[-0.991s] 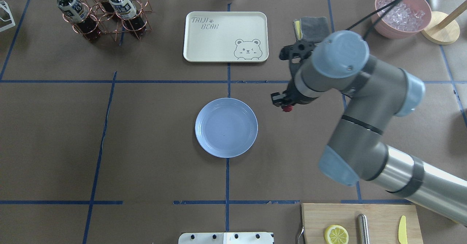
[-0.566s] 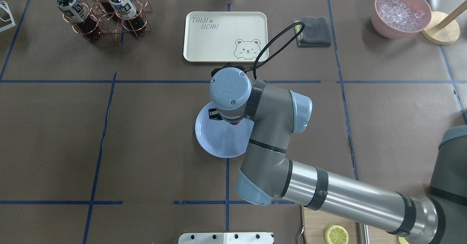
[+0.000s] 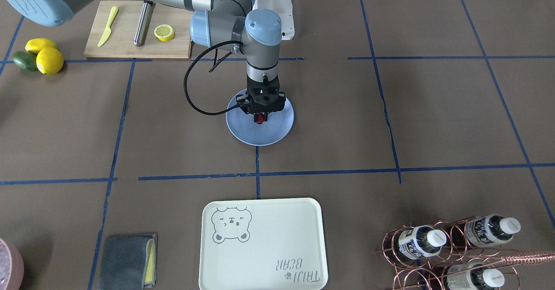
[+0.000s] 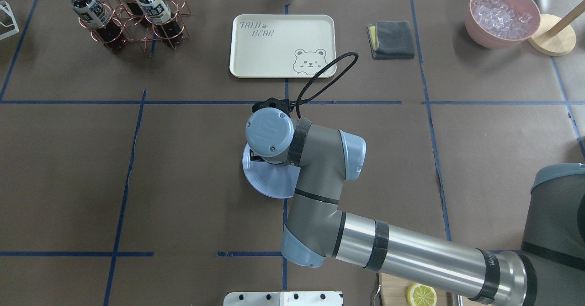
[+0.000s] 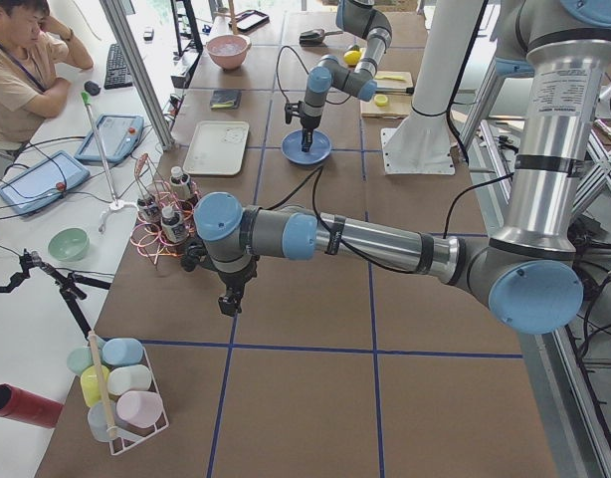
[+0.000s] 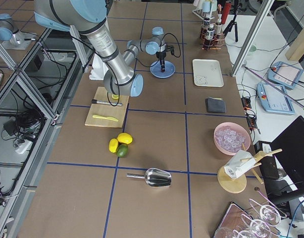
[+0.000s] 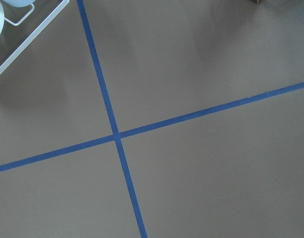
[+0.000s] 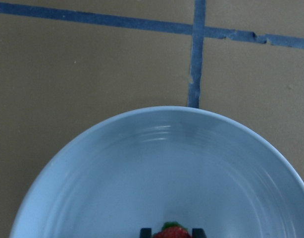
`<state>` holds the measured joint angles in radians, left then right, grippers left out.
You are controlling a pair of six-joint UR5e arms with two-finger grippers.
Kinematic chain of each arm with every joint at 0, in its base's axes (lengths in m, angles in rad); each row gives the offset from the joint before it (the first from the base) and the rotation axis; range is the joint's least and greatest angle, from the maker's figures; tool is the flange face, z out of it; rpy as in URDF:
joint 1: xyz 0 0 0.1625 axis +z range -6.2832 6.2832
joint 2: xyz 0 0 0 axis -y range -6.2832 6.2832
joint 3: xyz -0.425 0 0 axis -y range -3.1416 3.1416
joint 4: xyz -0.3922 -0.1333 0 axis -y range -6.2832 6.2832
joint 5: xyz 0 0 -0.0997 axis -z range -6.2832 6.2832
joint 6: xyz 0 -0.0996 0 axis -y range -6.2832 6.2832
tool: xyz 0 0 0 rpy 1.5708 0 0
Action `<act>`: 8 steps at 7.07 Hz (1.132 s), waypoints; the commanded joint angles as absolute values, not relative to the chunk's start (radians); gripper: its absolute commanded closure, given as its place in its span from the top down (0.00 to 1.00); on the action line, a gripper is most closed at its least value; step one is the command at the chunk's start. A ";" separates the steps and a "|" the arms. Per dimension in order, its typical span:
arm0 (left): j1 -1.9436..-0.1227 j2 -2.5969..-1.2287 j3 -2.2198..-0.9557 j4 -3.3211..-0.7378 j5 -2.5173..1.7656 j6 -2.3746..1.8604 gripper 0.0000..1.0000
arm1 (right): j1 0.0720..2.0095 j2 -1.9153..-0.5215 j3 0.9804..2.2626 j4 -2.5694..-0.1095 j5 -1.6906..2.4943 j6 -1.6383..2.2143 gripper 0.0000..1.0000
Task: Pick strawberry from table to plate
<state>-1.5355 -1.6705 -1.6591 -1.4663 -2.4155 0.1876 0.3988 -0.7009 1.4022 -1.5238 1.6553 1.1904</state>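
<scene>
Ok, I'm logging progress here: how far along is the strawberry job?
Done: the strawberry is picked up, off the table. In hand: the right gripper is shut on it above the light blue plate; contact is unclear. Left: open the jaws, leave the berry there, withdraw.

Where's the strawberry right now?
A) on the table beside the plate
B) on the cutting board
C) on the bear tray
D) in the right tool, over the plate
D: the strawberry shows between the fingertips of the right tool, with the plate directly beneath.
</scene>
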 commanded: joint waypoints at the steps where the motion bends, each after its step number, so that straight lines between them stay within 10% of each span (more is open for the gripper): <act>1: -1.536 -1.672 -1.660 -1.466 -2.416 0.187 1.00 | 0.432 -0.701 1.434 -1.523 1.666 1.181 1.00; 8: -1.539 -1.663 -1.655 -1.459 -2.401 0.190 1.00 | 1.093 -1.137 1.683 -1.528 2.117 0.348 1.00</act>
